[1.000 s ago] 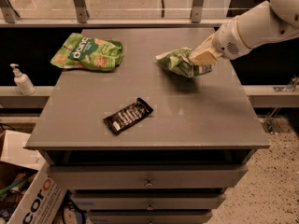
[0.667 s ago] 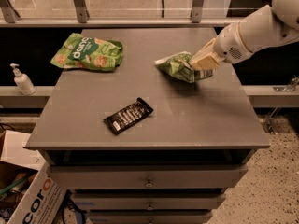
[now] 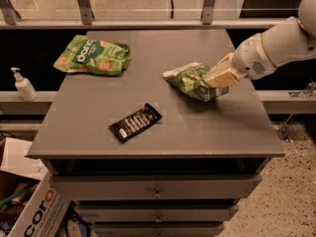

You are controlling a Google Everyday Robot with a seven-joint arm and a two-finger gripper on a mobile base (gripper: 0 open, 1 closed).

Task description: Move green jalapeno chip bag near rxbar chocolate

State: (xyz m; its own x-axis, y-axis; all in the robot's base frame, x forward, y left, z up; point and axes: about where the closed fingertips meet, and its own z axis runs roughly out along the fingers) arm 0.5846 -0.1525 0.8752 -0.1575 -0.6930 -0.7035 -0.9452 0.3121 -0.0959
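The green jalapeno chip bag (image 3: 190, 80) is dark green and crinkly with a white strip at its left end. It hangs just above the right part of the grey table (image 3: 98, 132). My gripper (image 3: 216, 79) comes in from the right and is shut on the bag's right end. The rxbar chocolate (image 3: 135, 122) is a small flat black wrapper with white text. It lies on the table near the front, left of and below the bag, a short gap away.
A larger, lighter green bag with white lettering (image 3: 93, 56) lies at the table's back left. A white pump bottle (image 3: 23, 85) stands on a ledge to the left. A cardboard box (image 3: 29, 206) sits on the floor at lower left. Drawers run under the table.
My gripper has carried the chip bag down and toward the front of the table, closer to the black bar. The bar and the lighter bag have not moved.
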